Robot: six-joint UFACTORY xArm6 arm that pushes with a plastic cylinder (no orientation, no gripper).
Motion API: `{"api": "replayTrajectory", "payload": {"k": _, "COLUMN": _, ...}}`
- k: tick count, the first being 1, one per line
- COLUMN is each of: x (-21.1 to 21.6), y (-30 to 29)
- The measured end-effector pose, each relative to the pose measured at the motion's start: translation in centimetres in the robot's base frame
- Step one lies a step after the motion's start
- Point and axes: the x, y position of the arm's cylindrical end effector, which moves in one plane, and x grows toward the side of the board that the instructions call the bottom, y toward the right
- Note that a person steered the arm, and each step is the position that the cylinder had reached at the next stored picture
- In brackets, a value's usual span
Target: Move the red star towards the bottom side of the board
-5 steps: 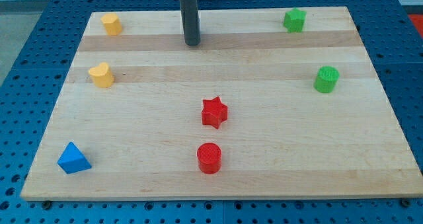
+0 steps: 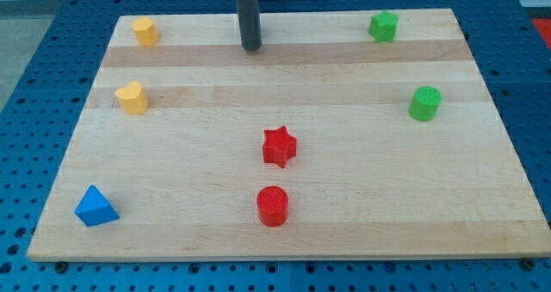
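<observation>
The red star [image 2: 279,146] lies near the middle of the wooden board [image 2: 362,197]. A red cylinder [image 2: 272,206] stands just below it, toward the view's bottom. My tip [image 2: 250,47] is near the board's top edge, well above the red star and slightly to its left, touching no block.
A yellow block [image 2: 145,31] sits at the top left and a yellow heart-like block [image 2: 132,96] below it. A blue triangle [image 2: 95,207] is at the bottom left. A green block [image 2: 384,25] is at the top right, a green cylinder [image 2: 424,103] below it.
My tip has moved a little toward the view's top. No block has moved.
</observation>
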Motion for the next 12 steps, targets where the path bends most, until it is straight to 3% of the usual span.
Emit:
{"api": "replayTrajectory", "payload": {"k": 2, "x": 9.2, "y": -0.1}}
{"api": "replayTrajectory", "payload": {"k": 5, "x": 9.7, "y": -0.1}}
{"api": "replayTrajectory", "payload": {"k": 11, "x": 15.5, "y": -4.7}}
{"api": "replayTrajectory", "payload": {"k": 12, "x": 16.4, "y": -1.2}}
